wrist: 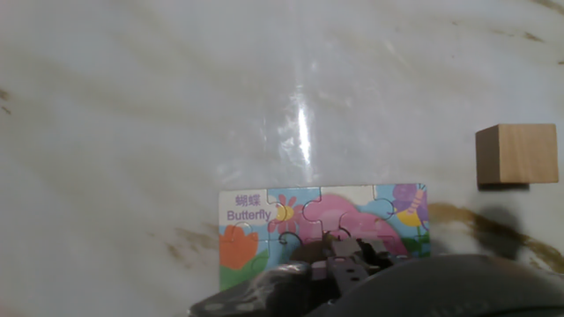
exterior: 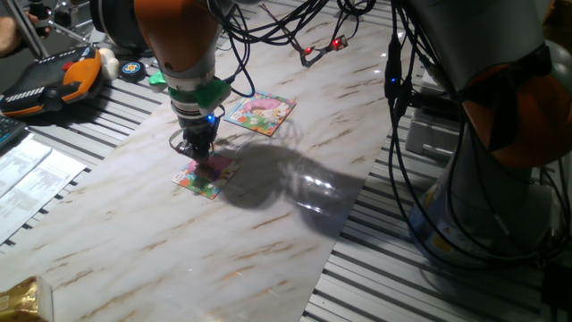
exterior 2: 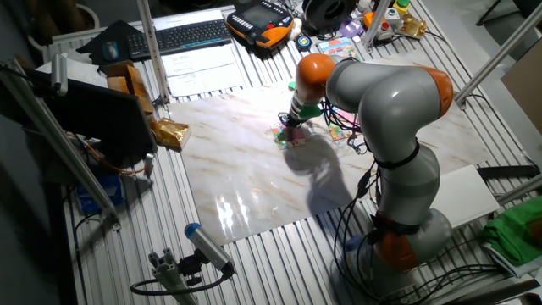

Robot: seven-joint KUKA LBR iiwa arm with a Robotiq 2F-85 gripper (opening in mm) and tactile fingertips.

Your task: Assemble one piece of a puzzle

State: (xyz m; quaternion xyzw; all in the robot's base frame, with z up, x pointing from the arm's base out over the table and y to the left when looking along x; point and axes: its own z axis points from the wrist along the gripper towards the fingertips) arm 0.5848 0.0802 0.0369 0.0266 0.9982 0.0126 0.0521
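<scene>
The tool (exterior: 200, 156) sits low on the puzzle (exterior: 206, 176); whether its fingers grip anything is hidden.

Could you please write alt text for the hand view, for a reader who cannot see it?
A small puzzle labelled "Butterfly", showing a pink butterfly, lies on a white marble tabletop, its lower part hidden by the dark gripper directly above it. A plain wooden block sits apart on the right.
</scene>
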